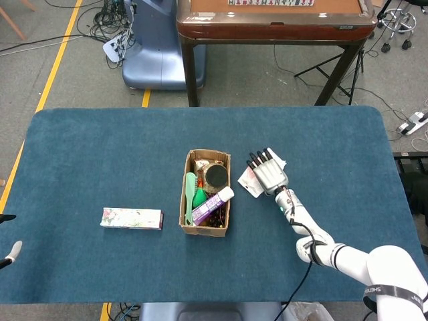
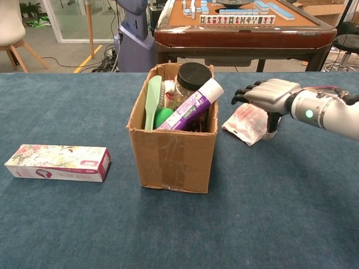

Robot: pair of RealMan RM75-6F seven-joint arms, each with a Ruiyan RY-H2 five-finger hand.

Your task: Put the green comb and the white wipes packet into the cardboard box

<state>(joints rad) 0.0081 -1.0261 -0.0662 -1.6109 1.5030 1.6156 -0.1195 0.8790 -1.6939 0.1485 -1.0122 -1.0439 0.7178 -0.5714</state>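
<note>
The cardboard box [image 1: 188, 215] [image 2: 173, 154] stands mid-table. The green comb [image 1: 190, 194] [image 2: 152, 102] stands upright inside it against the left wall. Right of the box, the white wipes packet [image 1: 247, 180] [image 2: 245, 120] lies flat on the cloth. My right hand [image 1: 267, 172] [image 2: 268, 93] hovers flat over the packet's far right part with fingers spread and the thumb pointing down beside the packet's right edge; it holds nothing. Only fingertips of my left hand [image 1: 13, 250] show at the left edge of the head view.
A floral carton [image 1: 132, 218] [image 2: 58, 162] lies left of the box. Inside the box are also a purple tube [image 2: 191, 106] and a black-lidded jar [image 2: 193, 75]. A mahjong table [image 1: 274, 20] stands beyond the blue table's far edge.
</note>
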